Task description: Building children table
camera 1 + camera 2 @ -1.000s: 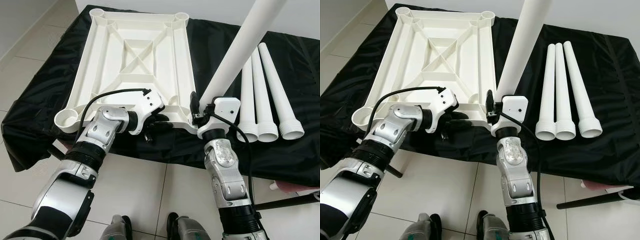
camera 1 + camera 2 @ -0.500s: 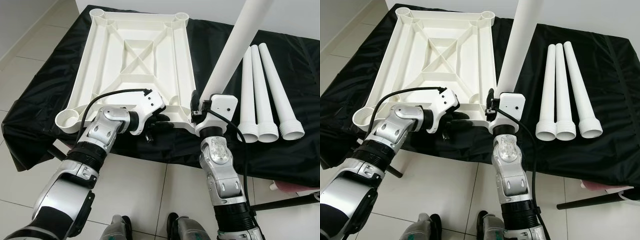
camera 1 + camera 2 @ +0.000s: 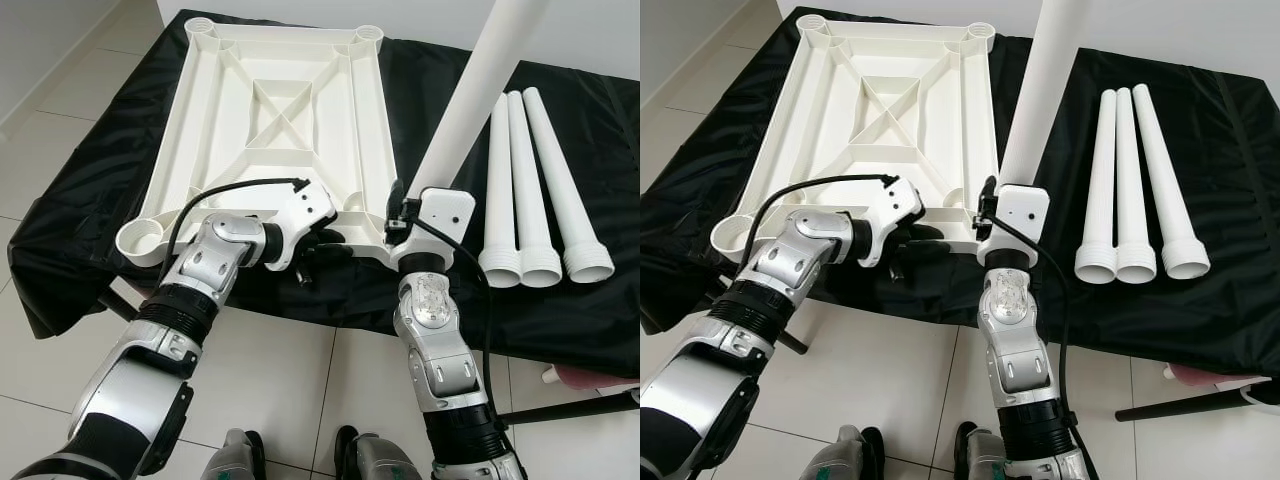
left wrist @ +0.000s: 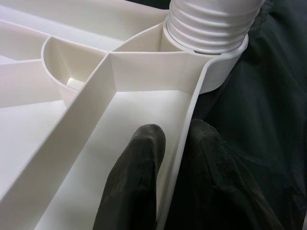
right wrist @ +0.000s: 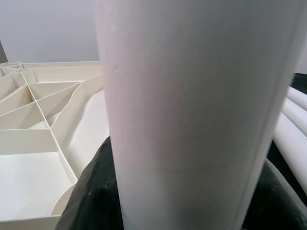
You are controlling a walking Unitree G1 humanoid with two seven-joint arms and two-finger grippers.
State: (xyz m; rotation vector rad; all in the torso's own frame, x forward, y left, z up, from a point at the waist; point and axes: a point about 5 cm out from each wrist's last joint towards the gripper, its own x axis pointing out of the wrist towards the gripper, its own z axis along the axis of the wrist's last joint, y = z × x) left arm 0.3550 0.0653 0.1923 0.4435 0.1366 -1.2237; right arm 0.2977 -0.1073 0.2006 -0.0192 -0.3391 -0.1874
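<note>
The white tabletop [image 3: 280,110] lies upside down on a black cloth [image 3: 90,180]. The left gripper [image 4: 168,158] pinches the tabletop's near rim, one finger [image 4: 139,167] inside, the other outside. The right gripper [image 3: 397,215] clamps an upright table leg [image 3: 480,95], whose threaded end sits in the corner socket [image 4: 211,72] beside the left gripper. Three spare legs [image 3: 530,190] lie beyond the right gripper.
</note>
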